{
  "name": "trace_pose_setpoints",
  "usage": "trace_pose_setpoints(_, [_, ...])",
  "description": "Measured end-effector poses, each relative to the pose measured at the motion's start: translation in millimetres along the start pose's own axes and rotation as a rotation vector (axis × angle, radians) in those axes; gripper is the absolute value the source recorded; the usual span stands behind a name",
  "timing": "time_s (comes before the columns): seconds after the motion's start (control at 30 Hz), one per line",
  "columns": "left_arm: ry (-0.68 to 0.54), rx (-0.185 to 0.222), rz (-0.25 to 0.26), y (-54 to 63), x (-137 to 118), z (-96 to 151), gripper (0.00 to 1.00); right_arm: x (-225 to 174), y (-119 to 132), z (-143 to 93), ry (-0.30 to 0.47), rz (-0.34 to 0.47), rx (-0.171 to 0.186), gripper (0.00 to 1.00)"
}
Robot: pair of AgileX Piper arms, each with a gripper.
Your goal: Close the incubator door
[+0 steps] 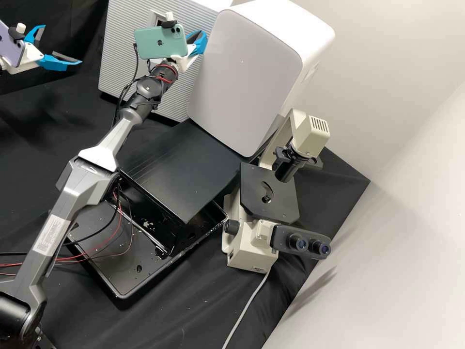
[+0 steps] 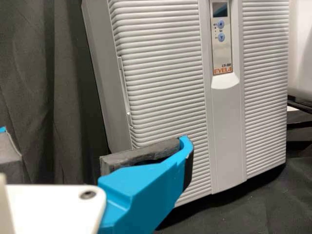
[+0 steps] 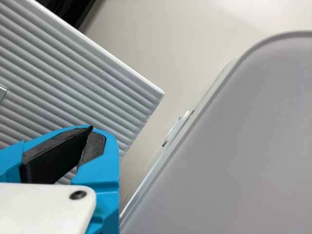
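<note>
Incubator door (image 2: 165,73): pale grey, ribbed horizontally, with a smooth strip running down between the ribbed areas. We see it upright at the back of the bench in the high view, beside a white unit (image 1: 247,72) with a smooth grey front. Along the edge seen in the left wrist view, the door sits against the incubator body (image 2: 100,73); we cannot tell whether it is fully seated.

Markings: the strip bears a control panel (image 2: 222,53) with a small dark display, two blue buttons, and print in black and orange. We note a logo on the back of the green phone (image 1: 161,43) and a white printed label (image 1: 51,235) on the arm crossing the bench.

Left gripper (image 1: 62,44): fingers spread wide, nothing between them. Right gripper (image 1: 202,35): near the ribbed front and the white unit. In the right wrist view, the tips of the right gripper (image 3: 92,129) meet, with a narrow wedge between the pads further down; it grips nothing. We cannot tell whether it touches the door.

Also on the bench: a microscope (image 1: 252,247) and a black tray (image 1: 116,264), with a dark panel (image 1: 184,169) above part of the tray.
</note>
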Motion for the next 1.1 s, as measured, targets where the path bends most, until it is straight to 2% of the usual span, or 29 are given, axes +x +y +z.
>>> trace_pose_setpoints(0.17, [0.0,0.0,0.0,0.0,0,0,1.0,0,0,0,0.0,0.001,0.003,0.0])
trace_pose_setpoints(0.27, [0.0,0.0,0.0,0.0,0,0,1.0,-1,-5,1,-0.007,-0.028,0.008,0.0])
trace_pose_setpoints(0.3, [0.0,0.0,0.0,0.0,0,0,1.0,-3,-3,1,-0.01,-0.041,0.036,0.0])
trace_pose_setpoints(0.33, [0.0,0.0,0.0,0.0,0,0,1.0,-5,-11,3,-0.022,-0.077,0.041,0.0])
trace_pose_setpoints(0.37, [0.0,0.0,0.0,0.0,0,0,1.0,-10,-14,5,-0.034,-0.117,0.014,0.0])
trace_pose_setpoints(0.43, [0.0,0.0,0.0,0.0,0,0,1.0,-20,-16,7,-0.057,-0.145,0.008,0.0])
trace_pose_setpoints(0.47, [0.0,0.0,0.0,0.0,0,0,1.0,-26,-16,8,-0.066,-0.145,0.038,0.0])
trace_pose_setpoints(0.5, [0.0,0.0,0.0,0.0,0,0,1.0,-31,-14,8,-0.06,-0.138,0.004,0.0])
trace_pose_setpoints(0.57, [0.0,0.0,0.0,0.0,0,0,1.0,-44,-7,7,-0.037,-0.082,0.014,0.0])
trace_pose_setpoints(0.67, [0.0,0.0,0.0,0.0,0,0,1.0,-67,16,0,0.042,0.053,0.111,0.0])
trace_pose_setpoints(0.8, [0.0,0.0,0.0,0.0,0,0,1.0,-99,40,-8,0.136,0.165,0.147,0.0])
trace_pose_setpoints(0.9, [0.0,0.0,0.0,0.0,0,0,1.0,-122,47,-9,0.179,0.209,0.183,0.0])
trace_pose_setpoints(1.1, [0.0,0.0,0.0,0.0,0,0,1.0,-175,48,10,0.196,0.247,0.221,0.0])
